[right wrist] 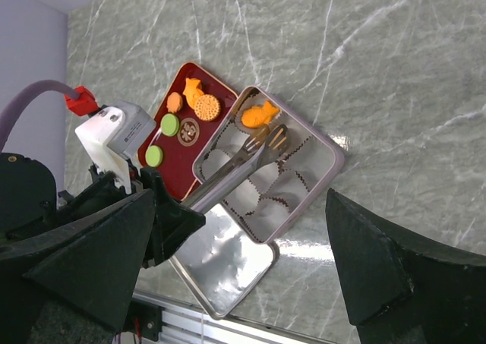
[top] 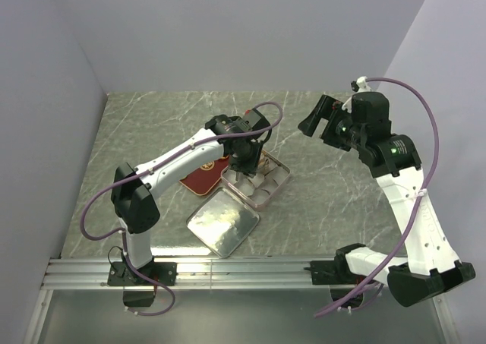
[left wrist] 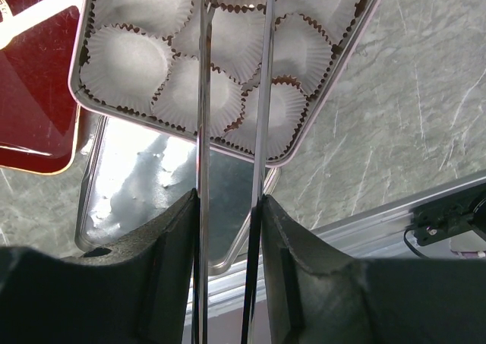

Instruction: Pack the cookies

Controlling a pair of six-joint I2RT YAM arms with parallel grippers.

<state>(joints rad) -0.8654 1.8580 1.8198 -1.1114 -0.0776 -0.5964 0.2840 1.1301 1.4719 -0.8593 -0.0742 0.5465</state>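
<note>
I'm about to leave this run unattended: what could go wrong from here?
The tongs tips sit right by the fish cookie in the tin; pulling out could drag the light paper liners. The other cookies crowd the red tray, so the next pinch may knock neighbours.

The left gripper and its tongs block the tin from above. The red tray and lid crowd the table centre; toward its right edge lies bare room.
</note>
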